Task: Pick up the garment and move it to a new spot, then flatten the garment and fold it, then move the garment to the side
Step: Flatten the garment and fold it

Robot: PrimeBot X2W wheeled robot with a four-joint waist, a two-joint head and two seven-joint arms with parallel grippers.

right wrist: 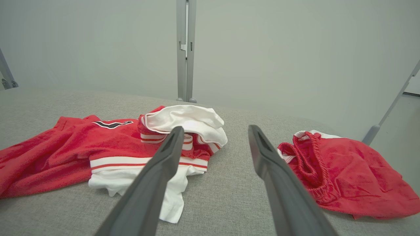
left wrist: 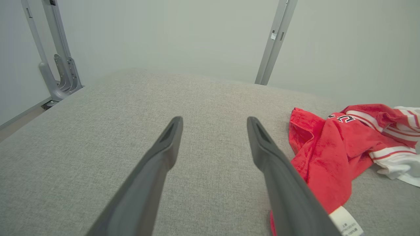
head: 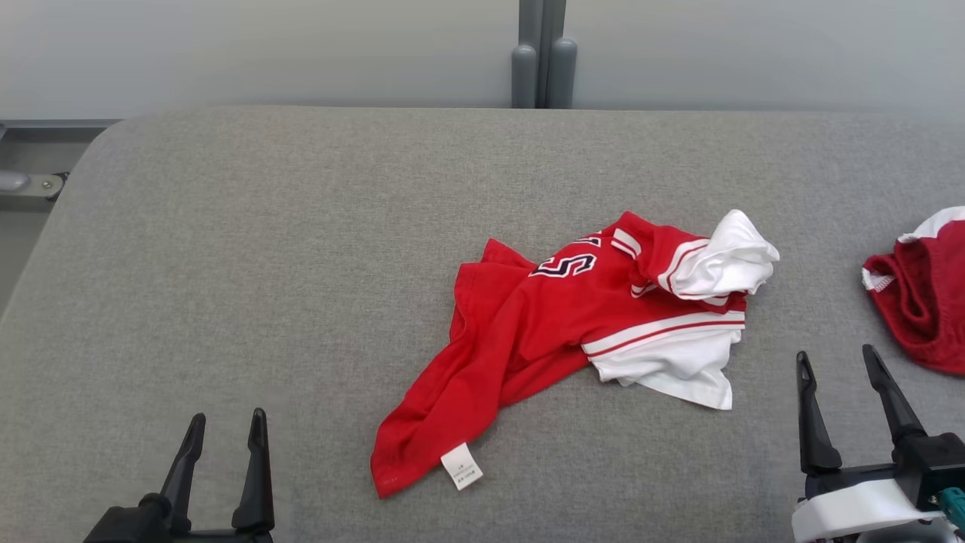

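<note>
Jersey (head: 528,332) lies crumpled left of the red shorts (head: 927,302), so with your left gripper (head: 229,415) and right gripper (head: 834,352) both spread (nothing held), pinch opposite hems and pull outward.

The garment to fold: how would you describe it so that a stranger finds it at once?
On the wide grey cushion, look near the middle. The garment lies crumpled there, bright red with white bands and black letters. The darker red piece at the right edge shows no letters.
</note>
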